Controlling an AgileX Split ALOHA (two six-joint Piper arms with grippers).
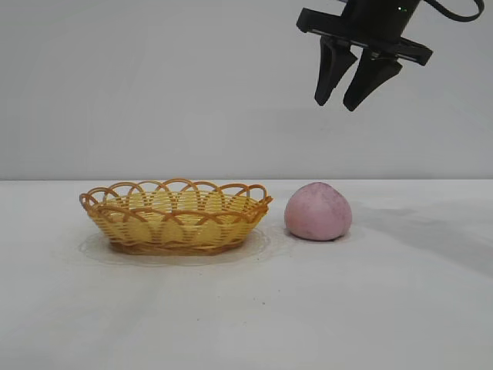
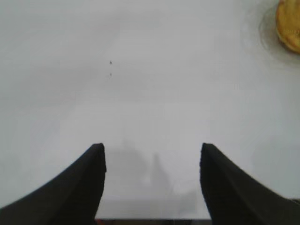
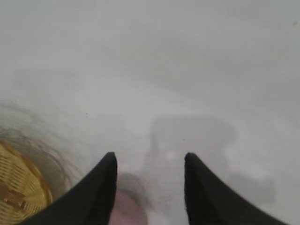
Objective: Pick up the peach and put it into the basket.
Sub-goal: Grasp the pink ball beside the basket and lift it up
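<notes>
The dull pink peach [image 1: 319,211] rests on the white table just right of the woven wicker basket [image 1: 176,216], a small gap between them. My right gripper [image 1: 340,102] hangs high above the peach, a little to its right, fingers pointing down and open with nothing between them. In the right wrist view the right gripper [image 3: 150,159] frames bare table, a sliver of the peach [image 3: 127,210] shows beside one finger, and part of the basket [image 3: 21,187] lies off to one side. The left gripper [image 2: 152,150] is open over bare table, with the basket [image 2: 289,23] far off at a corner.
The white table [image 1: 385,308] spreads wide on all sides of the two objects, against a plain grey wall behind. The left arm does not show in the exterior view.
</notes>
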